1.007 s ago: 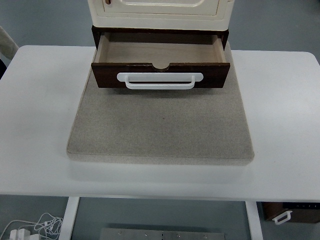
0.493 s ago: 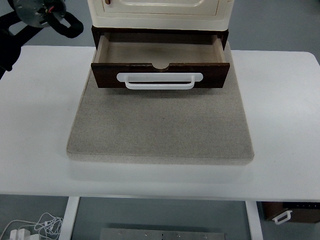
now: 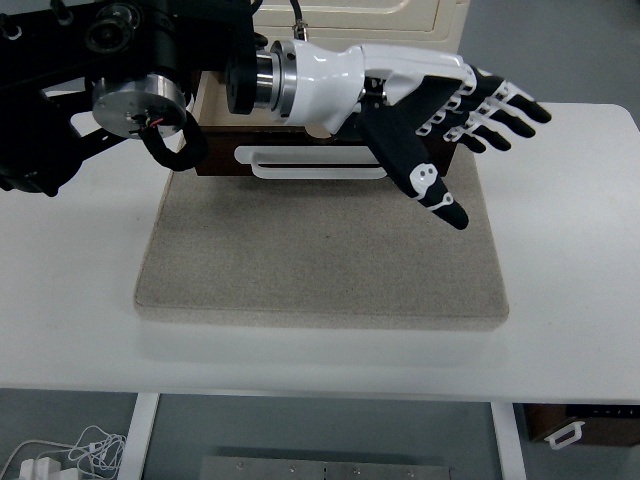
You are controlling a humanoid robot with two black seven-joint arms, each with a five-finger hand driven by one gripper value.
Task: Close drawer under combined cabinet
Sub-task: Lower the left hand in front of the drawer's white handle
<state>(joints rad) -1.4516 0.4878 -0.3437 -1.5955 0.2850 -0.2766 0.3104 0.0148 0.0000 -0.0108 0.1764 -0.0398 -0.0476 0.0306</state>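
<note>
The dark brown drawer (image 3: 215, 160) under the cream cabinet (image 3: 425, 20) stands pulled out; my arm hides most of it. Its white handle (image 3: 310, 162) shows below the forearm. My left arm enters from the upper left and reaches across the drawer. The left hand (image 3: 455, 125) hovers over the drawer's right front corner, fingers spread and straight, thumb pointing down toward the mat, holding nothing. The right arm is out of the picture.
A grey felt mat (image 3: 320, 260) lies under the cabinet on the white table (image 3: 570, 250). Below the table's front edge, a white plug and cable (image 3: 60, 455) lie at the left and a small brown drawer part (image 3: 575, 425) at the right.
The left arm has swung in from the upper left corner and now stretches across the drawer, hand over its right end. The drawer itself has not visibly moved.
</note>
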